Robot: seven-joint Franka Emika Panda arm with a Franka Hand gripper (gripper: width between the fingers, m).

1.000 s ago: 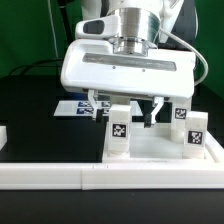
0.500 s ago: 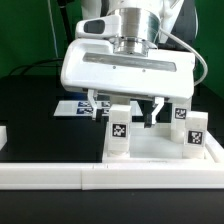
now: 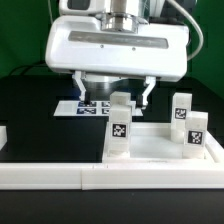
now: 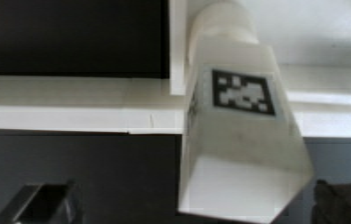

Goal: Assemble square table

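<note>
In the exterior view the robot's two-finger gripper point(image 3: 113, 93), hanging under a broad white housing, hovers above the work area with its dark fingers point(image 3: 80, 86) spread wide and released, holding nothing. Below it, on the black table point(image 3: 30, 105), lies the large flat white plastic square panel point(image 3: 150, 148) of the square table, with white block-shaped legs standing upright on it, each bearing a black-and-white tag. One tagged white leg point(image 3: 119, 127) stands near the panel's edge toward the exterior view's left, directly beneath the space between the fingers but apart from them. Two more tagged legs stand toward the exterior view's right: one point(image 3: 181, 110) farther back and one point(image 3: 196, 134) nearer the front, close beside each other. A long low white rail point(image 3: 60, 176) runs across the front of the scene, just before the panel. Behind the panel, partly hidden by the gripper, the thin flat white marker board point(image 3: 84, 106) lies flat on the table with its printed tags facing up. In the wrist view a white leg point(image 4: 243, 130) fills the middle of the picture, its tag facing the camera, while the two dark fingertips point(image 4: 44, 200) show at the far sides of the frame, well apart from the leg and not touching it. Behind the leg, white flat surfaces and the black tabletop are visible, somewhat blurred.
</note>
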